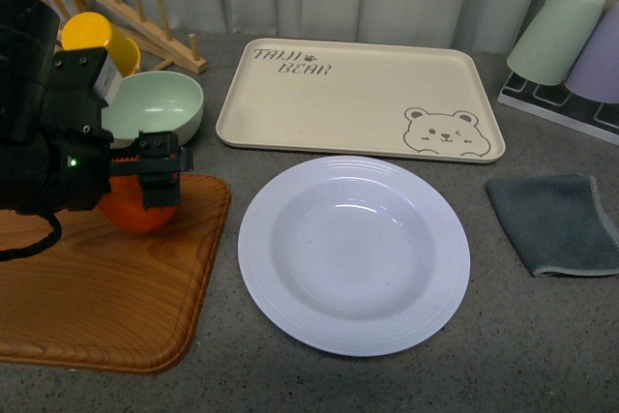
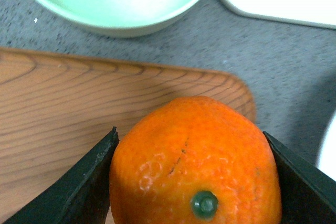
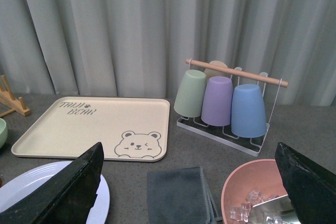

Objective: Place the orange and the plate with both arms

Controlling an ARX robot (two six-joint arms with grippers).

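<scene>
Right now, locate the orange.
Front view, left side: the orange is held in the left end effector over the far edge of the wooden board, near the green bowl, left of the plate.

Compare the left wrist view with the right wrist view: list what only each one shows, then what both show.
Left wrist only: the orange and the wooden board. Right wrist only: the cup rack, grey cloth, pink bowl and curtain. Both: the bear tray, the plate's edge and the green bowl, a mere sliver in the right wrist view.
</scene>
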